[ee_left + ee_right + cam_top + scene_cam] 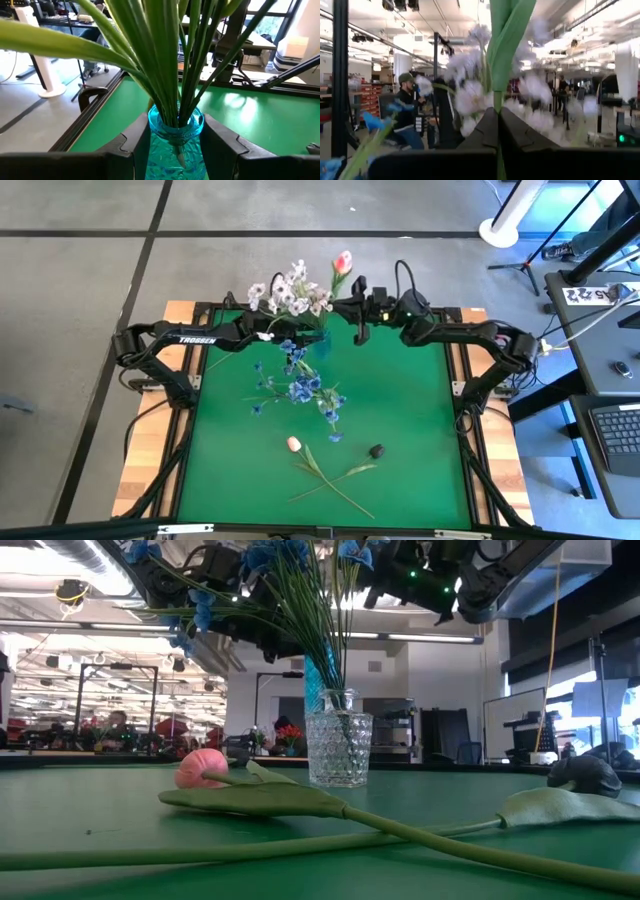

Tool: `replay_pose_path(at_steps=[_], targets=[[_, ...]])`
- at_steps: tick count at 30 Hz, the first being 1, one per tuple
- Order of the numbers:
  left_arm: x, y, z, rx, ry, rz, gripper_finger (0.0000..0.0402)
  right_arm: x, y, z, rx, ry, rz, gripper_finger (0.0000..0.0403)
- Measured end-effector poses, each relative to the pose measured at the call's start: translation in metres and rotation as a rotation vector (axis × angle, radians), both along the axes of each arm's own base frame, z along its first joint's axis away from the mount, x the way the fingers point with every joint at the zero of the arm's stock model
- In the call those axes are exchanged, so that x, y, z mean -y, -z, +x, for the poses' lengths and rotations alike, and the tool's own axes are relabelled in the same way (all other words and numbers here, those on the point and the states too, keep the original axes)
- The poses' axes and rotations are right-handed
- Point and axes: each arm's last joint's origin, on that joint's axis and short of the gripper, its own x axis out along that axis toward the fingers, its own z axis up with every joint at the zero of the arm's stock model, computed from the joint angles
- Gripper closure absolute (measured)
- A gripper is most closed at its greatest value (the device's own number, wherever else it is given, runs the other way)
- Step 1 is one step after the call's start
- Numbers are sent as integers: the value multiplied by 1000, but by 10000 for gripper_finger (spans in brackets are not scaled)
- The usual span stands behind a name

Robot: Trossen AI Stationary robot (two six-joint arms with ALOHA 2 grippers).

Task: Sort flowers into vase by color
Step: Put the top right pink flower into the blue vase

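A blue glass vase point(175, 132) is held in the air over the table's far part and holds white sprays point(290, 290) on green stems. My left gripper point(175, 150) is shut on this vase. My right gripper point(497, 125), just right of the white sprays, is shut on a pink tulip point(343, 262) lifted off the table. Blue sprays point(300, 385) stand in a clear cut-glass vase point(338, 748) at mid-table. A second pink tulip point(293, 445) lies on its side on the near mat, and a dark bud point(376, 450) lies to its right. My left gripper holds the blue vase's neck point(156, 131), just under the rim, between its two fingers point(135, 145). The fingers come in level from the table's left. The vase is held upright; its base is hidden. My right gripper pinches the tulip's green stem point(496, 102) between its shut fingers point(520, 135), which lie across it. The stem stands roughly upright, its leaf point(512, 30) rising above the fingers. The tulip is lifted clear of the table.
The lying tulip's long stem and leaves point(300, 802) cross the near mat. The clear vase stands between the near flowers and the blue vase. Black frame rails point(190, 395) edge the green mat. A person point(407, 110) sits in the room beyond the table.
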Motion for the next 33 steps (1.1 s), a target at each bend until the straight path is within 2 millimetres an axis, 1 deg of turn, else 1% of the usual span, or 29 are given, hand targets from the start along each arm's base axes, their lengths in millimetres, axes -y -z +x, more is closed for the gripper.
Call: replay_pose_path(at_steps=[4, 9, 12, 17, 22, 26, 33], targets=[[0, 2, 0, -17, -1, -10, 264, -2, -12, -4, 41, -7, -23, 403], [0, 2, 0, -22, -1, -14, 264, -4, -23, -2, 54, -80, -10, 403], [0, 2, 0, -22, -1, -14, 264, -9, -20, 2, 23, -68, -19, 403], [1, 2, 0, -22, 1, -13, 264, -6, -11, 6, -43, -31, -14, 403], [1, 4, 0, -33, 8, -17, 264, -4, -4, 7, -70, 9, -27, 403], [1, 4, 0, -32, 12, -14, 264, -4, -6, 7, -51, 20, -36, 403], [1, 3, 0, -31, 11, -14, 264, -5, -17, 6, -37, -7, -53, 403]])
